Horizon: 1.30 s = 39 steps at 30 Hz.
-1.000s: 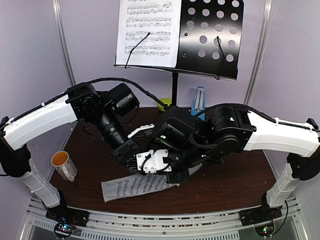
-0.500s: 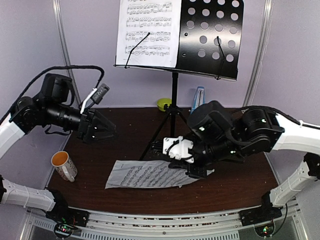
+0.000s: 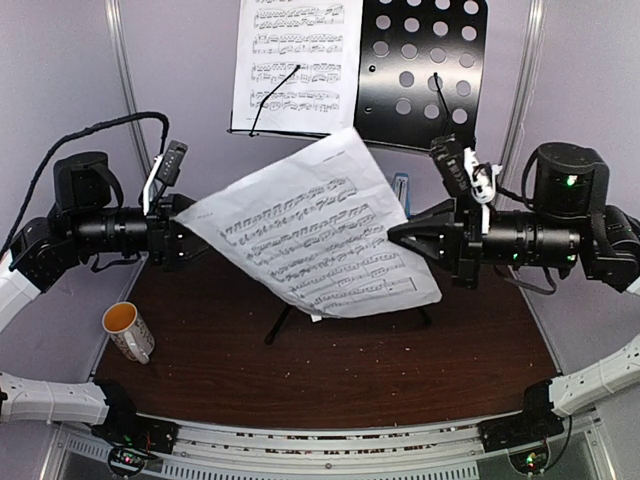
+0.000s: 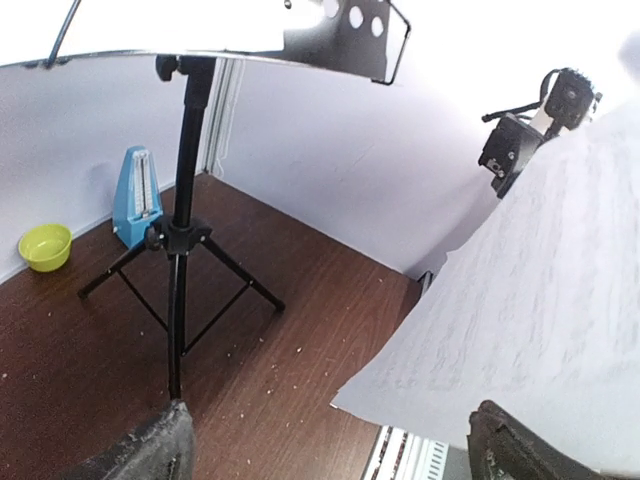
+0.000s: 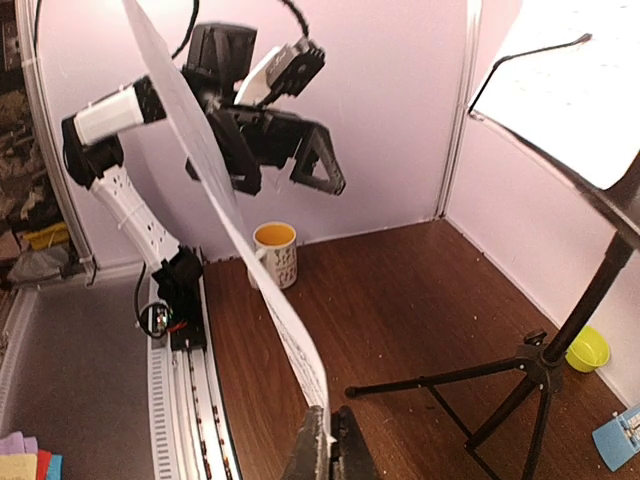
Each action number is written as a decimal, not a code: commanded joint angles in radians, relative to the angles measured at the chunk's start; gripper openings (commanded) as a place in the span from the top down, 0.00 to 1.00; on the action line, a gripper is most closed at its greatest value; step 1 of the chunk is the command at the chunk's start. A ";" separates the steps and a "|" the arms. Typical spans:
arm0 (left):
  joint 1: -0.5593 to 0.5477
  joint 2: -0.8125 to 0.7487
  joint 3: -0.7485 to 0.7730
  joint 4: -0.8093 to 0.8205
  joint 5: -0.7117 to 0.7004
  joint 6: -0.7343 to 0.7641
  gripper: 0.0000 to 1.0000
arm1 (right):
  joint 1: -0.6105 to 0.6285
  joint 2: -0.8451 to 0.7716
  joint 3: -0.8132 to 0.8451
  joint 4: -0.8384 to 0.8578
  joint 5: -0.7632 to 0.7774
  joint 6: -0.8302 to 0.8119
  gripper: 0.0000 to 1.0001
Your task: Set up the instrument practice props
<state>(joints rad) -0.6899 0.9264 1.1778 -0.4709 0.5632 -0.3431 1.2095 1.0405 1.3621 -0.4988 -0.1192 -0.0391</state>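
1. You are looking down from above and behind the robot, taking in the whole desk (image 3: 450, 370).
2. Your left wrist camera is sitting high, looking across the desk at the music stand (image 4: 180, 240) and the raised sheet (image 4: 540, 320) close by.
3. Your right wrist camera is looking leftward along that sheet's edge, sharing the stand's tripod.

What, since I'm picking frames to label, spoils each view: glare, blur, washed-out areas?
Top view: even light, the held sheet sharp, its print readable. Left wrist view: the page on the stand blown out to white, the held sheet's print only showing faintly through its back. Right wrist view: that page also burnt white, the held sheet edge-on and soft near the lens.
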 commanded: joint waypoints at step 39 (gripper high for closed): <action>-0.211 0.441 0.438 0.549 0.207 -0.142 1.00 | -0.082 -0.175 0.000 0.192 0.136 0.184 0.85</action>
<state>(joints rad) -0.8940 1.3624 1.5654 0.0078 0.7631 -0.4591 1.1339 0.8742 1.3640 -0.3241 -0.0399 0.1352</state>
